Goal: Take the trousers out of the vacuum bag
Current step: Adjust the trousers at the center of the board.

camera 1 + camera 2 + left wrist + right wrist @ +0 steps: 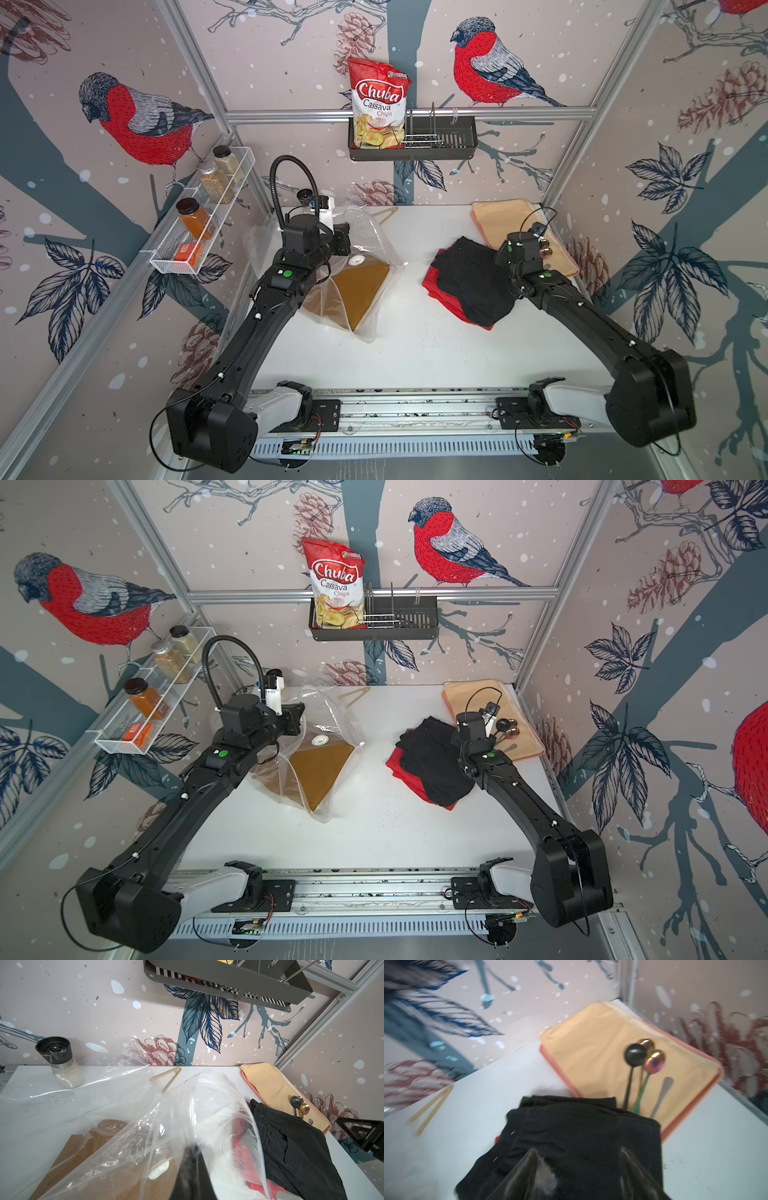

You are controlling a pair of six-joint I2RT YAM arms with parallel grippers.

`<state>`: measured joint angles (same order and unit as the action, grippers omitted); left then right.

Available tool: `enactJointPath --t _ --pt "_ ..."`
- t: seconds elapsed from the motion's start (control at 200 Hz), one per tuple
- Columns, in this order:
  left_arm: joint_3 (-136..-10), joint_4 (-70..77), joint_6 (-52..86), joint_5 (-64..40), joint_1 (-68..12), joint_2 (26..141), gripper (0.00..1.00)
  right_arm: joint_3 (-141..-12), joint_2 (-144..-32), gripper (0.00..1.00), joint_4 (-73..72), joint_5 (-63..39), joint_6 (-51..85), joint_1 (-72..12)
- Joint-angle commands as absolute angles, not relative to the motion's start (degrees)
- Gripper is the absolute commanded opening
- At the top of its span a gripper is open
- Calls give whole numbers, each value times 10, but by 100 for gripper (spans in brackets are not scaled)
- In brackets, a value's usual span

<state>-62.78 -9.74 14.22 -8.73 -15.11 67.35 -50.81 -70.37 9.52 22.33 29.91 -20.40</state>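
The clear vacuum bag (374, 245) lies left of centre with its white valve disc (356, 261) facing up. Mustard-brown trousers (357, 286) are still inside it. My left gripper (196, 1147) is shut on a pinch of the bag's plastic and holds that part lifted. Black trousers (469, 282) lie outside the bag at the right, on top of red trousers (434, 286). My right gripper (579, 1150) is part open well above the black trousers (581, 1130), with nothing between its fingers. That view is motion-blurred.
A pale peach mat (507, 224) in the back right corner carries several spoons (643, 1057). Wooden tongs (384, 214) lie by the back wall. A grinder (60, 1061) stands back left. A chips bag (378, 108) sits in a wall basket, and a spice shelf (199, 224) hangs at left.
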Motion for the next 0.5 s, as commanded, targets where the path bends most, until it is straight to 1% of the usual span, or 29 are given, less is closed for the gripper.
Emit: enactJointPath --t 0.0,0.21,0.31,0.495 --pt "-637 -96 135 -86 -157 679 0 -523 -687 65 84 82 282 -252" --pt "-662 -111 128 -82 -173 687 0 -575 -700 67 89 13 336 -385" --pt "-680 -115 128 -76 -195 696 0 -600 -715 69 80 3 358 -443" --pt "-727 -122 125 -53 -263 734 0 -632 -753 69 69 0 380 -493"
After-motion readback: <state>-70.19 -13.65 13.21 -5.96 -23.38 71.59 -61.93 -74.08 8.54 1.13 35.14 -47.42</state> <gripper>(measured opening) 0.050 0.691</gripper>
